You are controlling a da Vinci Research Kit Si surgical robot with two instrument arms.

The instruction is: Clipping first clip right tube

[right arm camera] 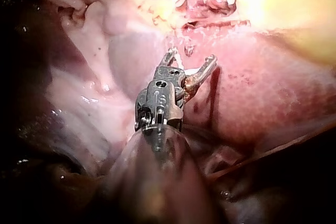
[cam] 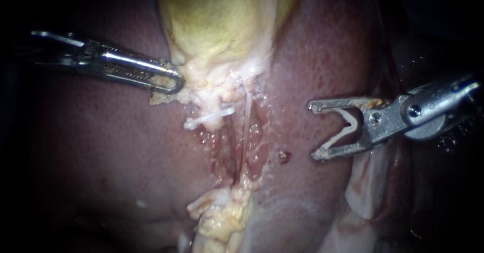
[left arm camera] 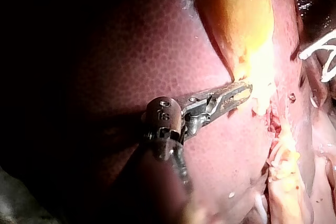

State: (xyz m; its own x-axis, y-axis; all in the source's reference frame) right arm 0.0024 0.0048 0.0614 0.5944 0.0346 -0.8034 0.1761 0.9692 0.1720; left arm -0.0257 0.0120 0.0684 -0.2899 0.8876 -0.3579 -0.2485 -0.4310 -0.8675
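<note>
My right instrument [cam: 313, 130] comes in from the right, its jaws spread wide with an open white clip [cam: 348, 127] seated between them, touching both. It hangs over the liver, well to the right of the tubes. A thin pale tube [cam: 247, 107] runs down from the gallbladder's neck. To its left a closed white clip [cam: 209, 117] sits across another tube. My left instrument [cam: 174, 81] has its jaws together on whitish tissue at the neck of the yellow gallbladder [cam: 222, 21]. In the wrist views the left jaws [left arm camera: 245, 90] touch that tissue and the right jaws [right arm camera: 191, 56] stand apart.
Dark red liver [cam: 101, 147] lies on both sides of the dissected groove. A lump of yellow-white fat [cam: 222, 212] sits at the groove's lower end. Pale membrane [cam: 368, 182] hangs under my right instrument.
</note>
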